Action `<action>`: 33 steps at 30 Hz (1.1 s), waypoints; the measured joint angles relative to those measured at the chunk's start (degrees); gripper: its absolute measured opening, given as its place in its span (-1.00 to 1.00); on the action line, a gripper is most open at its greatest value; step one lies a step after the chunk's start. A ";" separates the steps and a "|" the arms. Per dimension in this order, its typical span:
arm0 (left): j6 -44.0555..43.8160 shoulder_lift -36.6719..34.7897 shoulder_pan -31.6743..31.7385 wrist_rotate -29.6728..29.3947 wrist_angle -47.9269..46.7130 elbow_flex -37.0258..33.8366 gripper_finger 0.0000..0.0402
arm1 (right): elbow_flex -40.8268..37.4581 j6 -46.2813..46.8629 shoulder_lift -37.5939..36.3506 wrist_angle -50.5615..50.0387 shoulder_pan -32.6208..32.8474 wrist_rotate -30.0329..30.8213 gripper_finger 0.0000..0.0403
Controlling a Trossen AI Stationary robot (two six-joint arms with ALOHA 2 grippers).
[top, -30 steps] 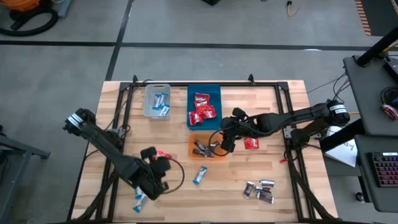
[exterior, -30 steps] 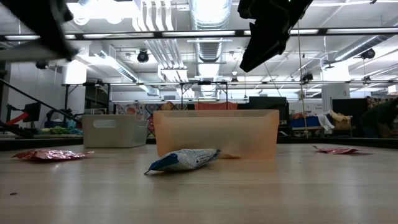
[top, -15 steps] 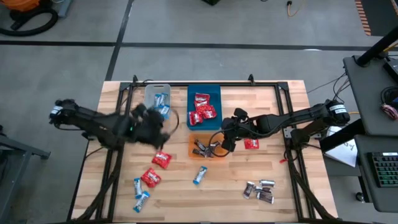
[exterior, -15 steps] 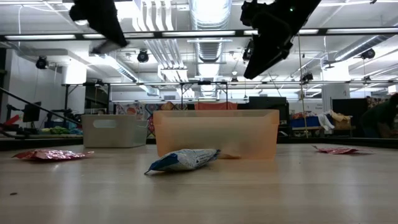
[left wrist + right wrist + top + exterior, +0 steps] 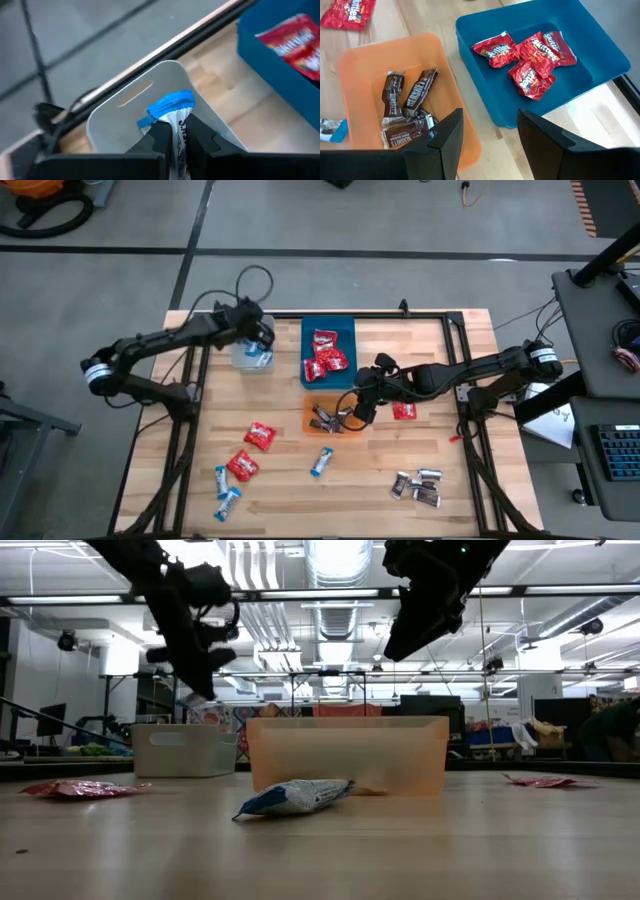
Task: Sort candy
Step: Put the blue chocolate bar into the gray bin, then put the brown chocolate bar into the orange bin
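Swung from the bench's near left corner, the left claw (image 5: pixel 258 332) now hangs over the clear bin (image 5: pixel 131 107), clamped on a blue-and-white candy (image 5: pixel 172 111). Right claw (image 5: pixel 352 412) hovers with fingers apart above the orange bin (image 5: pixel 355 61) holding brown candies (image 5: pixel 405 107).

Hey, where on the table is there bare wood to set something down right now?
Bare wood: the table's far right corner beyond the blue bin, and the near middle between the lone blue-and-white candy and the brown candies. Crowded: the three bins with the right gripper over the orange bin, and the near-left candy scatter.
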 joint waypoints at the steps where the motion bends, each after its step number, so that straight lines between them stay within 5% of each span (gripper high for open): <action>1: 0.00 0.64 2.07 1.75 0.86 -0.31 -0.94 | 0.01 0.22 -0.02 -0.01 0.00 0.01 -0.12; 6: -1.52 3.97 7.11 3.91 -0.09 -0.31 -0.87 | 0.01 0.80 -0.03 -0.12 0.00 0.00 -0.12; 18: 0.59 3.61 5.65 3.70 0.08 -0.27 -0.42 | 0.45 3.80 -0.09 -1.65 -0.11 -0.53 -0.12; 26: 0.61 -4.62 -0.40 3.61 -0.14 -0.29 -0.37 | 4.71 14.41 -0.10 -11.56 0.59 -8.45 -0.12; 33: -0.07 -13.59 -16.06 3.67 7.11 -5.32 -0.36 | 5.25 21.61 -0.14 -16.05 3.08 -16.25 -0.12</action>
